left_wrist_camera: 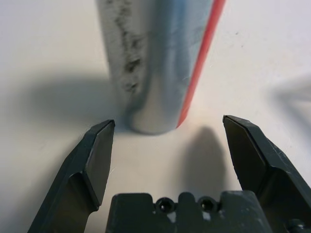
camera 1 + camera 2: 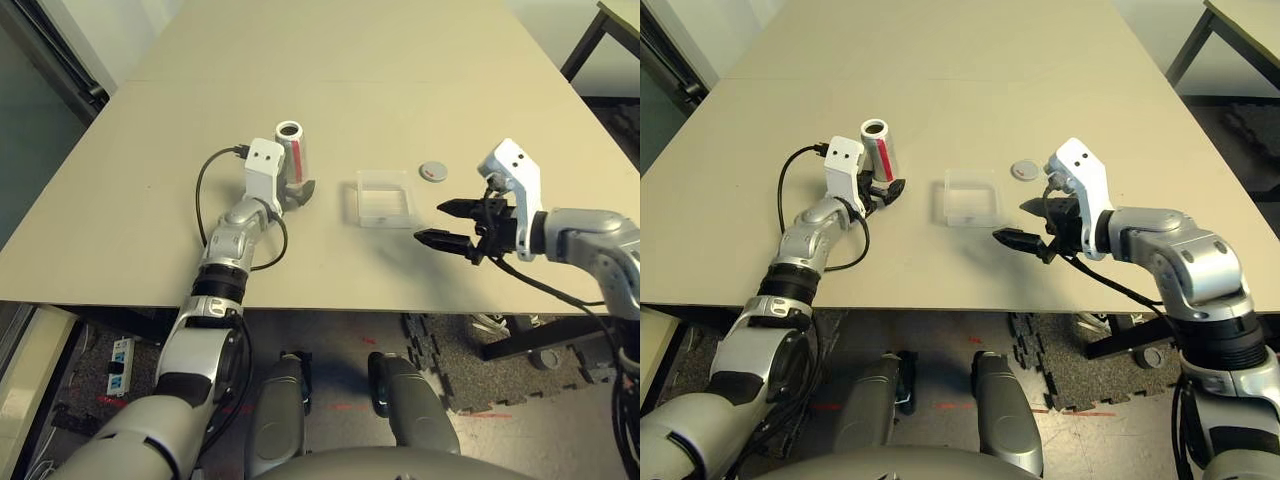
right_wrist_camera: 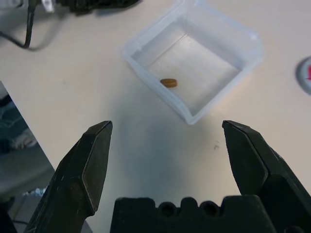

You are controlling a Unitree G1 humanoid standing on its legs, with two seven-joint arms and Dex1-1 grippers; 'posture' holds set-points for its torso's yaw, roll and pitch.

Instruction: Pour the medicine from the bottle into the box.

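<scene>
Big beige surface point(image 2: 400, 60), mostly bare. The bottle point(image 2: 291, 150) stands upright with no cap on, just beyond the left tool point(image 2: 300, 190), whose fingers are spread wide with nothing in them. The clear box point(image 2: 385, 197) sits mid-surface with one small brown pill point(image 3: 168, 83) inside; a loose grey cap point(image 2: 433, 171) lies just beside it. The right tool point(image 2: 448, 224) hovers nearby, wide and empty. Dark floor mats point(image 2: 470, 370) lie below.

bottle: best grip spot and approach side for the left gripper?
Grip the bottle around its mid-body, coming in level from the robot's side. It stands upright with its mouth open, so a side pinch across the round wall suits pouring. The left gripper is open just short of it, the bottle's base lined up between the fingers.
</scene>
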